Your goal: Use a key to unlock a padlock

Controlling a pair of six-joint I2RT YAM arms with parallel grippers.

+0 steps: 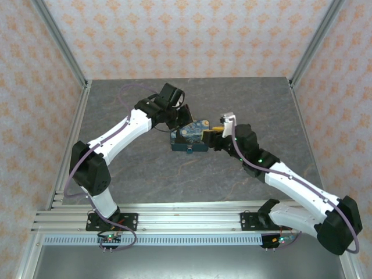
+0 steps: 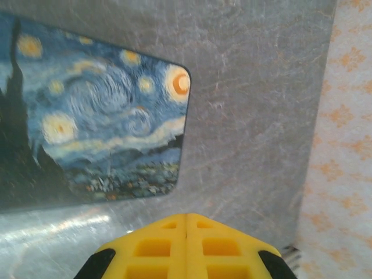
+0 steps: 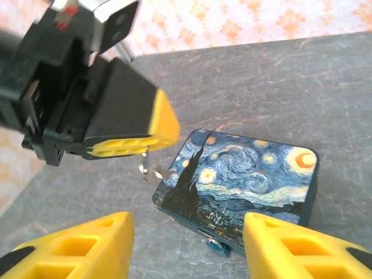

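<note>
The left claw (image 3: pixel 152 138) grips the key (image 3: pixel 149 167) beside the Starry Night box (image 3: pixel 250 174), the right claw (image 3: pixel 186 226) stands open, and the padlock (image 3: pixel 218 248) on the box's front looks not yet unlocked.

Left gripper (image 3: pixel 164 124) hangs just beside the box (image 3: pixel 250 174), jaws pressed together on the key (image 3: pixel 149 168). Right gripper (image 3: pixel 187 225) faces the box's opposite side, jaws apart.

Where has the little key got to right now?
In the right wrist view, the key dangles from the left arm's fingers, which are pinched shut on it, right beside the dark end of the swirl-painted box.
</note>
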